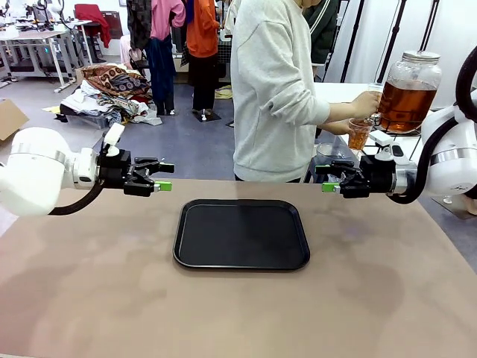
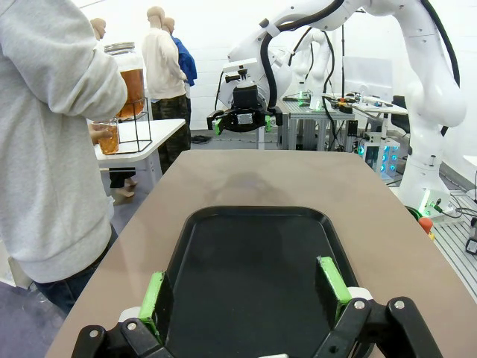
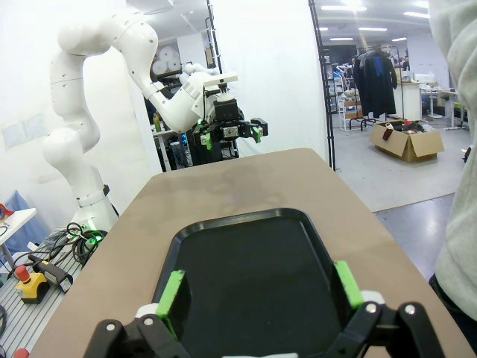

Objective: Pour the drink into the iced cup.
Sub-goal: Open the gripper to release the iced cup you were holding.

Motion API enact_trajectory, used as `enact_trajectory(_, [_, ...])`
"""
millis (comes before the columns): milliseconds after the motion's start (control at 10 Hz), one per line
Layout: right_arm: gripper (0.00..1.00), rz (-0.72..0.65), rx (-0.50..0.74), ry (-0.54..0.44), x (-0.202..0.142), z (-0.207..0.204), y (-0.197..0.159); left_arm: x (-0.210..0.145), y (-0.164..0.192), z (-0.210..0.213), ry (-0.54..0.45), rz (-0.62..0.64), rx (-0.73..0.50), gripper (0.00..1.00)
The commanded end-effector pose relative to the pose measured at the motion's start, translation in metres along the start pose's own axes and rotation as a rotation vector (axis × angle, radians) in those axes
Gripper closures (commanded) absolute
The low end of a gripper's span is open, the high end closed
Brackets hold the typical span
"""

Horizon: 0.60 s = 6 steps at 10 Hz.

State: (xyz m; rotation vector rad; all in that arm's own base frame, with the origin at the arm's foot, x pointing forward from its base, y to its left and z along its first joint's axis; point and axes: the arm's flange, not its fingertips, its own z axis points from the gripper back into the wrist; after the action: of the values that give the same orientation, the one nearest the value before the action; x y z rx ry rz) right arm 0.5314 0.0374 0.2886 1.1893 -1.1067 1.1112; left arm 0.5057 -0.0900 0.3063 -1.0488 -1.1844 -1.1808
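Observation:
The drink (image 1: pixel 407 104) is amber liquid in a big lidded glass jar on a side table beyond the far right corner; the jar (image 2: pixel 130 82) also appears in the left wrist view. A person's hand holds a clear cup (image 1: pixel 359 134) of amber liquid under the jar's tap. I cannot tell if that cup holds ice; the iced cup is hidden or out of view. My left gripper (image 1: pixel 165 177) (image 2: pixel 242 291) hovers open left of a black tray (image 1: pixel 242 203). My right gripper (image 1: pixel 325 179) (image 3: pixel 258 291) hovers open to the tray's right. Neither holds anything.
The person in a grey sweatshirt (image 1: pixel 272 89) stands at the far edge, turned toward the jar. A small clear glass object (image 1: pixel 328 149) sits on the side table behind my right gripper. Bare brown tabletop (image 1: pixel 112 283) surrounds the tray.

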Motion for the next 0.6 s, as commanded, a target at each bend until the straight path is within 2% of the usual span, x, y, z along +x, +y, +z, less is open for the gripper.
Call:
enact_trajectory(0, [0.00, -0.001, 0.002, 0.003, 0.0029, -0.0017, -0.0009, 0.0019, 0.0018, 0.0002, 0.008, 0.001, -0.008, 0.00])
enact_trajectory(500, [0.00, -0.001, 0.002, 0.003, 0.0029, -0.0017, -0.0009, 0.0019, 0.0018, 0.0002, 0.008, 0.001, -0.008, 0.00])
